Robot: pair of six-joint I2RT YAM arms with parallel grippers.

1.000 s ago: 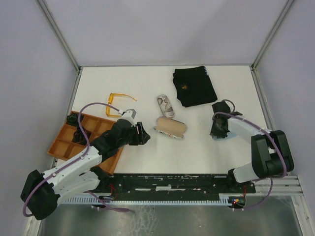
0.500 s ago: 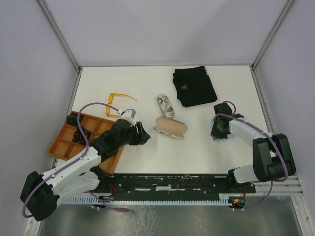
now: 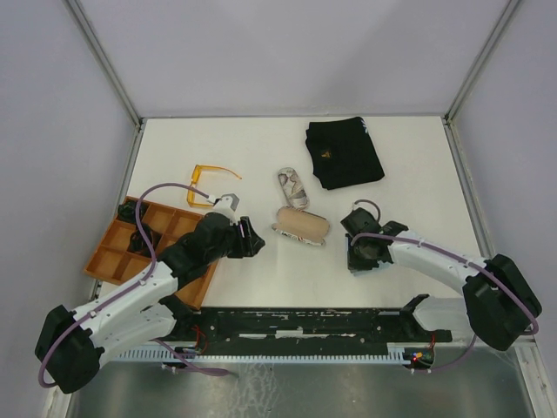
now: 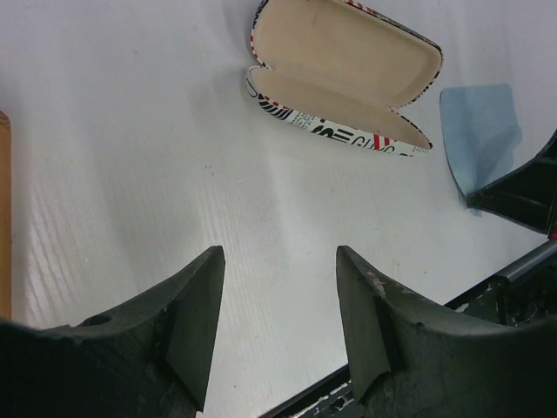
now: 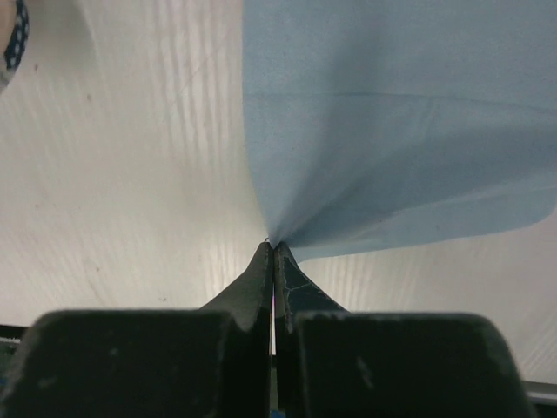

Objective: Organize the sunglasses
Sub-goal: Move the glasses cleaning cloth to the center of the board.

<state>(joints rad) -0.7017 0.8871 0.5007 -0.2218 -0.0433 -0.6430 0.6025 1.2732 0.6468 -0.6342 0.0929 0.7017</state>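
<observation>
The right gripper (image 5: 274,252) is closed tight on the near edge of the blue cloth (image 5: 392,131), its fingertips pressed together with the fabric puckered into them. The rest of the cloth spreads flat on the table (image 3: 261,148) beyond. It sits just right of the open case (image 4: 344,70), whose tan lining faces up.

This looks like the step of clearing or placing the cloth before any glasses are handled. To do it well, the pinch should stay where it is. The bite is only a thin one at the hem, so a fast pull could slip it free. Lifting before travelling would stop the cloth dragging and folding under itself. If the cloth goes into the case, it should be lowered from above and let go only once most of it rests on the lining. The case is light and would probably skid if nudged from the side.

The left gripper (image 4: 278,296) hangs over bare table near the case with its fingers well apart and nothing between them. It is best kept out of the right arm's path.

The orange sunglasses (image 3: 209,181) lie on the table beyond the orange tray (image 3: 113,257), well apart from both grippers (the white pair I cannot make out for certain).
</observation>
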